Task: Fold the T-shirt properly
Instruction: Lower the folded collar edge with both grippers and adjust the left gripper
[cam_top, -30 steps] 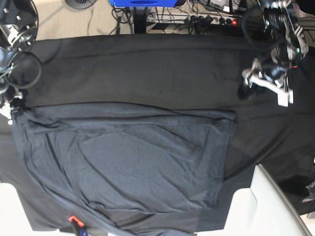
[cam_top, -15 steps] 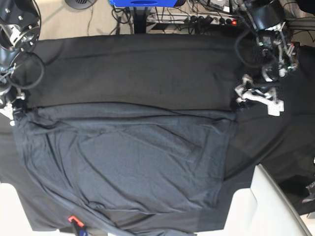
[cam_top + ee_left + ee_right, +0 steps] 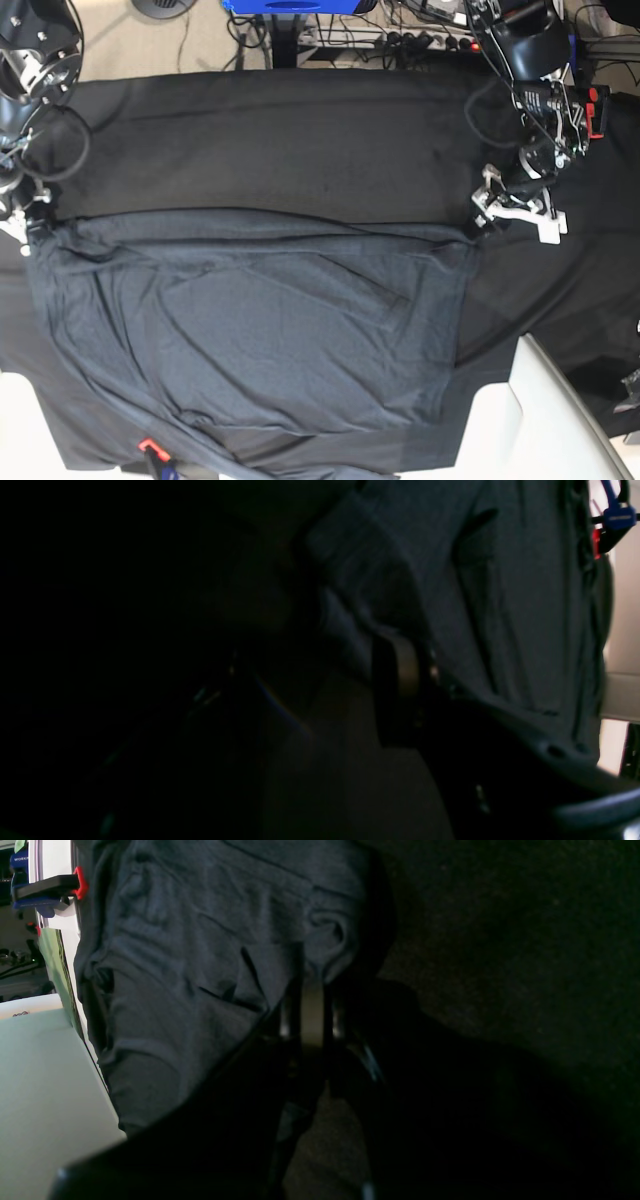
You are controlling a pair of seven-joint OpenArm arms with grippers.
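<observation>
T-shirt [image 3: 260, 330] spread flat on table cloth [image 3: 280, 140]; right gripper [image 3: 307, 990] pinching its corner; left gripper [image 3: 515, 215] finger state unclear.

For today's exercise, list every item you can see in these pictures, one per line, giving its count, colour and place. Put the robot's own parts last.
T-shirt: one, dark slate-grey, spread over the near half of the table.
Table cloth: one, black, covering the table beneath and beyond the shirt.
Clamp: one, red and black, at the table's near edge.
Power strip: one, white, at the right edge of the view.
Right gripper: one, black, jaws shut on the T-shirt corner.
Left gripper: one, black and white, at the shirt's opposite far corner.
</observation>
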